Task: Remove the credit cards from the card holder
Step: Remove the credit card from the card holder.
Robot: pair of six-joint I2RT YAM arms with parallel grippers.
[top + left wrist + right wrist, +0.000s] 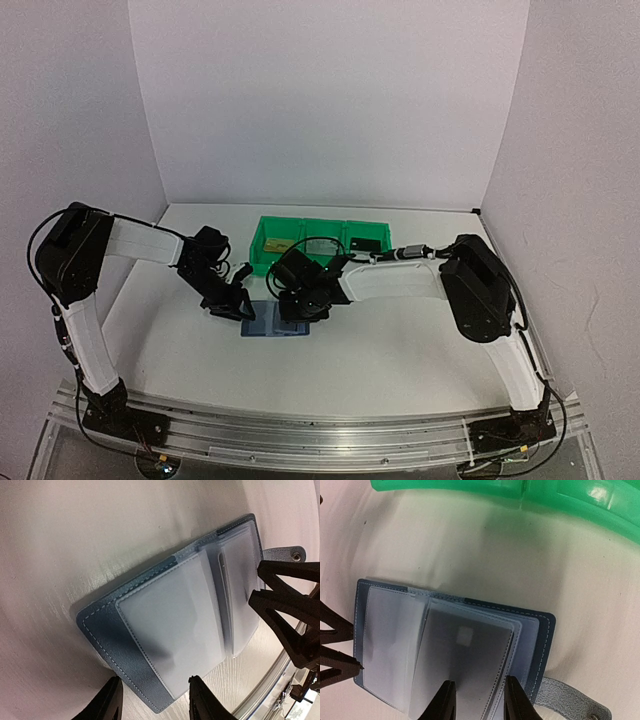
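The blue card holder [275, 322] lies open on the table between my two grippers. In the right wrist view a dark reflection with a pale spot lies on a clear sleeve of the card holder [540, 630]. My right gripper [479, 700] is open, with its fingers on either side of that sleeve's near edge. My left gripper [155, 700] is partly closed at the near corner of the card holder [125, 655], above its empty left sleeves. A gold card [280, 245] and a black card [365, 243] lie in the green bins.
The green bins [262, 262] stand just behind the card holder and show in the right wrist view [560, 500]. The holder's closing tab [570, 700] sticks out on the right. The right gripper's fingers [285, 610] show in the left wrist view. White walls enclose the table.
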